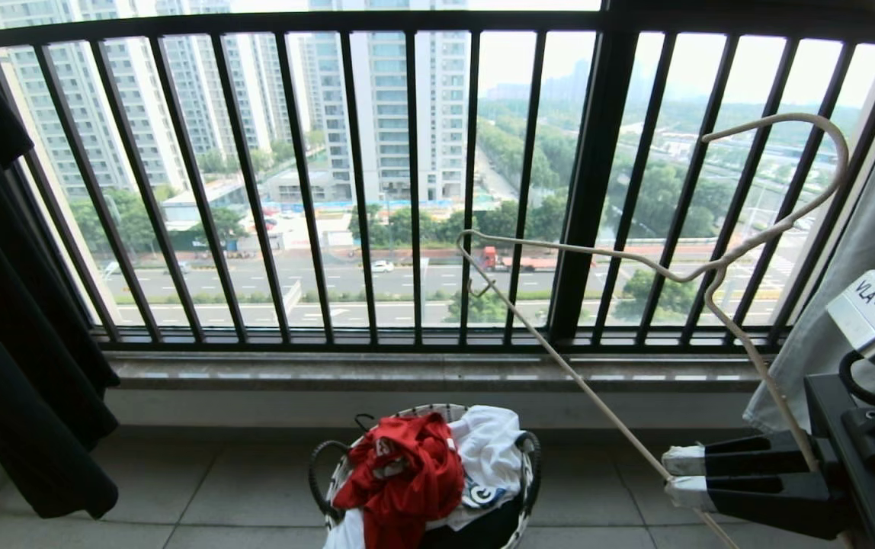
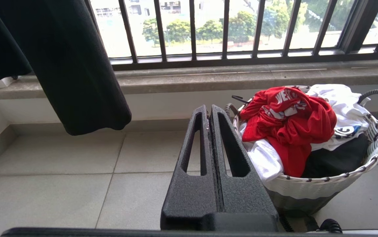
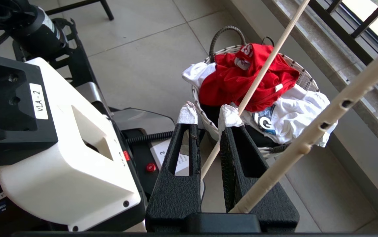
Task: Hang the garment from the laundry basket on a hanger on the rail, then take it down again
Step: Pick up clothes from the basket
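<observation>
We hold the hanger [image 1: 712, 268] clamped in the right end effector [image 1: 685, 476]; shirt [image 1: 403, 469] lies ahead-below in the basket [image 2: 324, 184], so next we judge the closed left end effector [image 2: 210, 113] must lift it.

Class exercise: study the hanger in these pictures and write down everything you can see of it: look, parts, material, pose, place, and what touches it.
The hanger is a thin, cream-white frame, seemingly coated wire: a curved hook at upper right, sloping shoulders, a long straight bottom bar and a small notch hook at its left tip. It hangs tilted in the air before the black window railing, above and right of the laundry basket. Only the right claw touches it, its taped fingertips pinching the bottom bar.
</observation>
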Controlling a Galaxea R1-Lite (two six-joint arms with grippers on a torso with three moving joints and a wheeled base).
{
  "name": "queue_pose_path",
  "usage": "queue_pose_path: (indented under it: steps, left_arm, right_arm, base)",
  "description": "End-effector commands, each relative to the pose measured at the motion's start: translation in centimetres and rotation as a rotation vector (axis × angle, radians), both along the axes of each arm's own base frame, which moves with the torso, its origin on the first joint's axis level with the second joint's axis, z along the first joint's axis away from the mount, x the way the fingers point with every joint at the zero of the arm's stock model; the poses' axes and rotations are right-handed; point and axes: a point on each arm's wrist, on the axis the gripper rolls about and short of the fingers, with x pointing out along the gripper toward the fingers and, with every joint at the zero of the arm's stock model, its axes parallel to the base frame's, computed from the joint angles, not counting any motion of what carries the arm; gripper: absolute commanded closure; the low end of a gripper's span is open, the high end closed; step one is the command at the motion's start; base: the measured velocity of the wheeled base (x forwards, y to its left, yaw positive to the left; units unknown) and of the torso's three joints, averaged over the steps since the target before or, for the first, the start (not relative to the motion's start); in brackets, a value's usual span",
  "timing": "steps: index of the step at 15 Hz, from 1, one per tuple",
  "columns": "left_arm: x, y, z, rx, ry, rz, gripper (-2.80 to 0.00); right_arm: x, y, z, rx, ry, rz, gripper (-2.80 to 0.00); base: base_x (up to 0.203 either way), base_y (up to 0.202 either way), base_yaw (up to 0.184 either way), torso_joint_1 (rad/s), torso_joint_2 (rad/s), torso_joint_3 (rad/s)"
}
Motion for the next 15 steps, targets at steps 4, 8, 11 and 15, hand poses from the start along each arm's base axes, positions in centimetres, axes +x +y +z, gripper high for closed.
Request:
queue_pose_path:
  steps: [4, 8, 11, 15]
  left_arm:
    - [0.0, 0.0, 0.0, 0.0, 0.001, -0.001, 0.0]
    - [0.0, 0.0, 0.0, 0.003, 0.001, 0.001, 0.0]
    - [0.0, 0.0, 0.0, 0.001, 0.0, 0.012, 0.0]
    - [-0.6, 0.0, 2.3, 0.0, -0.065, 0.016, 0.0]
  right_arm:
    - [0.8, 0.0, -0.5, -0.02, 0.019, -0.031, 0.0]
    - [0.7, -0.1, -0.4, -0.016, 0.013, -0.034, 0.0]
    - [0.4, -0.3, -0.5, -0.015, 0.009, -0.037, 0.0]
    - [0.1, -0.5, -0.3, -0.009, 0.0, -0.037, 0.0]
  base:
    - [0.0, 0.0, 0.0, 0.0, 0.0, 0.0]
    - [0.0, 0.0, 0.0, 0.0, 0.0, 0.0]
    - [0.0, 0.0, 0.0, 0.0, 0.0, 0.0]
    - [0.0, 0.0, 0.0, 0.0, 0.0, 0.0]
